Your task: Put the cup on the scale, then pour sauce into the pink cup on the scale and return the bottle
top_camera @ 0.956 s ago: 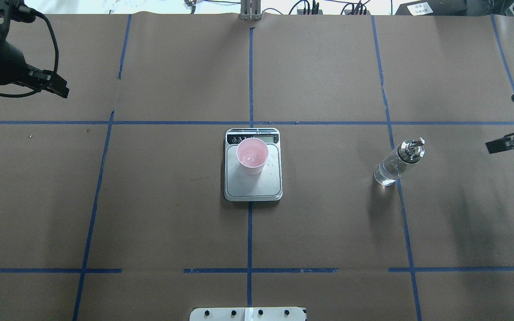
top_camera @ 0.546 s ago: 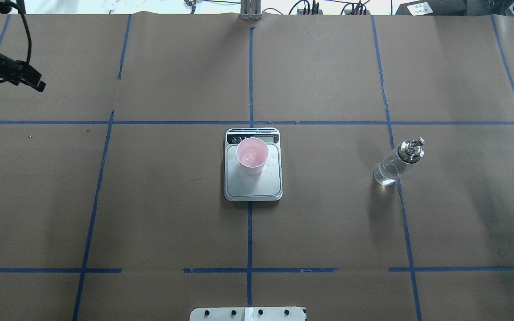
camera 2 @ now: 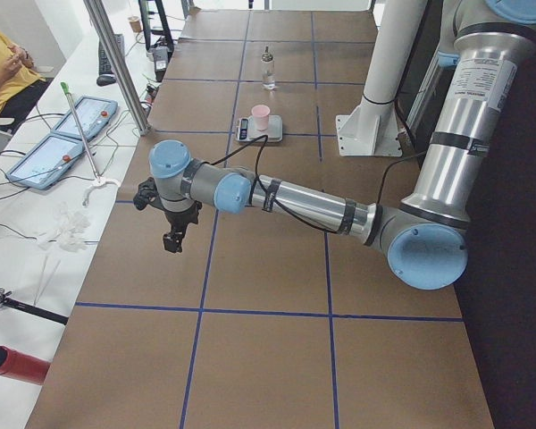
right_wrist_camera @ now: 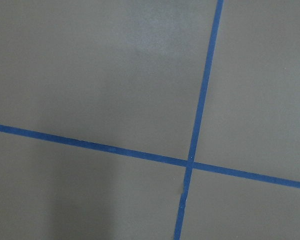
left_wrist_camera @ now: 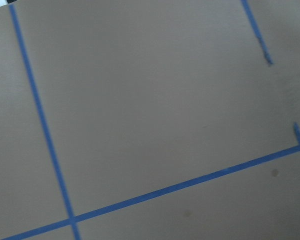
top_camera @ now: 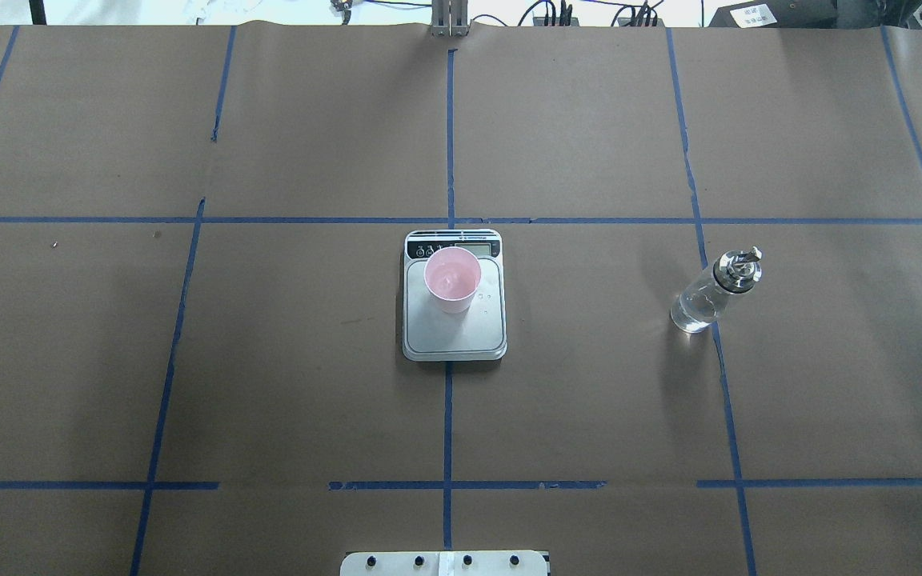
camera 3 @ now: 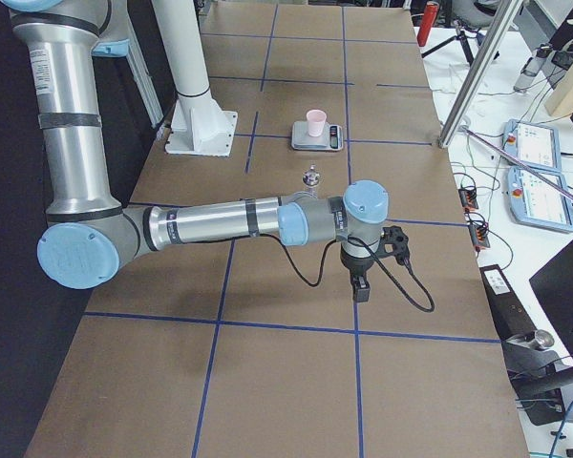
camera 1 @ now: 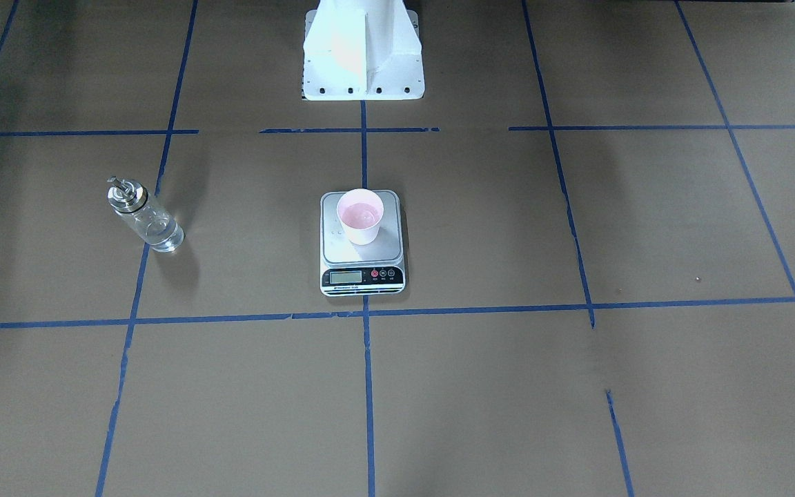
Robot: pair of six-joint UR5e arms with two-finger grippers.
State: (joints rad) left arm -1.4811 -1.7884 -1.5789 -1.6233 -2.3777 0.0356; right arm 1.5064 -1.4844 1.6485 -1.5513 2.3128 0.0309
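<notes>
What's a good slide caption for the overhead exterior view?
Pink cup sitting on the scale; bottle standing apart to the right, unheld.

Overhead, front views oppose, both steep, sharing scale (top_camera: 454,332); side views endwise; wrist views seemingly close, downward.

Legible text: we find none. The scale (camera 1: 363,252) bears a line of small print beneath its display (camera 1: 345,277) and marks on its round buttons (camera 1: 382,273) (all too small to make out). A white label (top_camera: 751,14) on a black box (top_camera: 789,14) beyond the table's far edge carries blurred characters.
</notes>
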